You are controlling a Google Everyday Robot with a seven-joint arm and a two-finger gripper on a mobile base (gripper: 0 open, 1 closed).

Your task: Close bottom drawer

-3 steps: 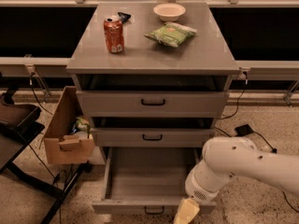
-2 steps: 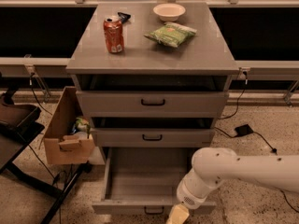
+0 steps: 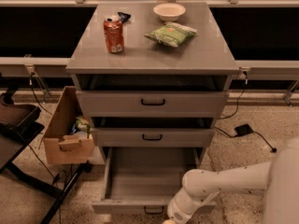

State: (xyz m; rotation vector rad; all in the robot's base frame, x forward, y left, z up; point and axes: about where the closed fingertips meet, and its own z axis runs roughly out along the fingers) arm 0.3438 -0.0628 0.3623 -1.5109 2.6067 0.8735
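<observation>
The bottom drawer (image 3: 140, 205) of the grey cabinet (image 3: 210, 64) is pulled far out. Its shallow grey box is open and bare inside, and its small black handle (image 3: 153, 211) shows on the front at the frame's lower edge. My white arm (image 3: 224, 181) reaches in from the lower right, with the wrist at the right part of the drawer front. My gripper (image 3: 167, 221) sits at the very bottom edge, just right of the handle, mostly cut off by the frame. The middle drawer (image 3: 152, 136) and top drawer (image 3: 153, 102) stand slightly out.
On the cabinet top are an orange can (image 3: 114, 34), a green snack bag (image 3: 170, 33) and a white bowl (image 3: 169, 11). A cardboard box (image 3: 65, 129) stands left of the cabinet, with a black stand (image 3: 18, 125) beyond it. A black adapter (image 3: 243, 129) with cable lies on the floor at right.
My arm has swung left along the bottom drawer's front and the gripper has dropped lower, now nearly out of the frame. The drawer stands about as far out as before.
</observation>
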